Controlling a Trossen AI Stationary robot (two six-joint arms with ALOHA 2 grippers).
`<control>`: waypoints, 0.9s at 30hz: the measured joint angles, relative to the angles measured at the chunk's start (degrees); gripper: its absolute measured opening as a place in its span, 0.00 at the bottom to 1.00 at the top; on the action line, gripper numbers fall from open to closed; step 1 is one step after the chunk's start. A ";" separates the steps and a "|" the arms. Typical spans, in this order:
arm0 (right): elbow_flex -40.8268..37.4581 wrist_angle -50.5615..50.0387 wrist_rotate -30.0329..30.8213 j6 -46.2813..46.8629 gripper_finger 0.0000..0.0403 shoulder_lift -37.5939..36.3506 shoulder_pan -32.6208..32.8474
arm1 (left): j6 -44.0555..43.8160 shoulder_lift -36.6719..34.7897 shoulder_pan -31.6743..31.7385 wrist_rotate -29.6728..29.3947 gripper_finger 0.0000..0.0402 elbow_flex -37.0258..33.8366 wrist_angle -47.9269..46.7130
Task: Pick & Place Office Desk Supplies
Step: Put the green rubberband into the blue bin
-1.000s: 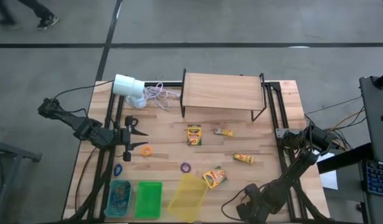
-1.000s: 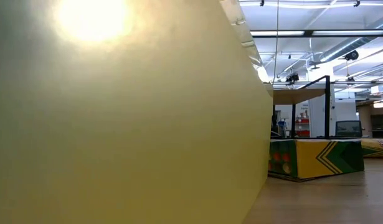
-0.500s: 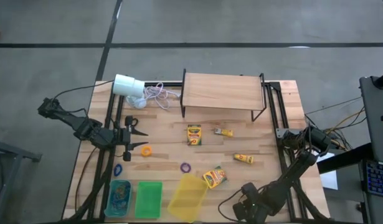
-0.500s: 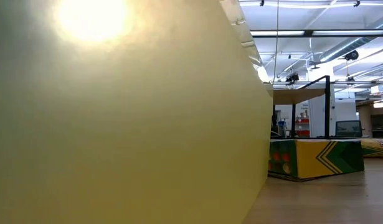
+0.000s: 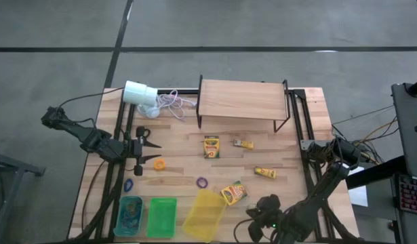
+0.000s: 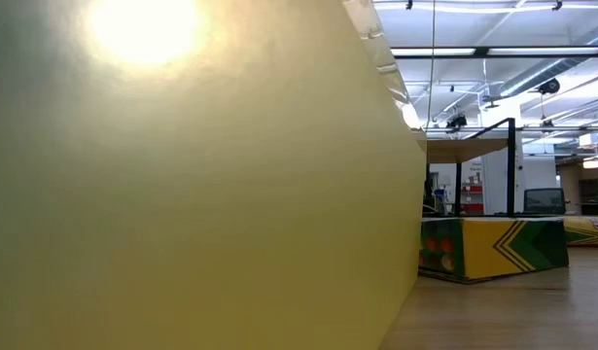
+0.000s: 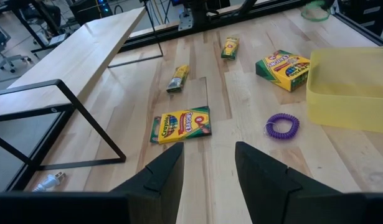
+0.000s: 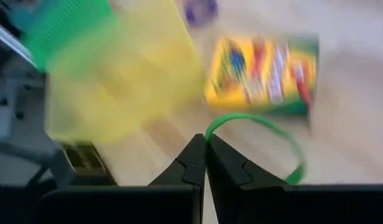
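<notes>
Right pincer (image 8: 205,163) closed, pinching green band (image 8: 260,140); I judged yellow bin (image 5: 204,214) just leftward, nearest. Left pincer (image 7: 207,163) open, idle over bench (image 5: 289,146).

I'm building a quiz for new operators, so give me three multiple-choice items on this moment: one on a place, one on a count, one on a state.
1. Where is the purple band?
A. On the table, beside the yellow tray
B. Inside that tray
C. On the floor

2. How many crayon boxes lie on the table?
A. One
B. Four
C. Two

3. What state is the right gripper in?
A. Open and empty
B. Shut on the green band
C. Shut on a crayon box

Answers:
1 A: the high view shows it on bare wood by the tray's far edge.
2 C: two boxes show from above.
3 B: in the right wrist view the fingertips meet on the loop.
</notes>
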 joint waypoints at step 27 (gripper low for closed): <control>-0.69 37.67 4.65 -74.76 0.02 -0.11 -18.72 | 0.00 0.00 -0.01 0.00 0.37 0.00 0.00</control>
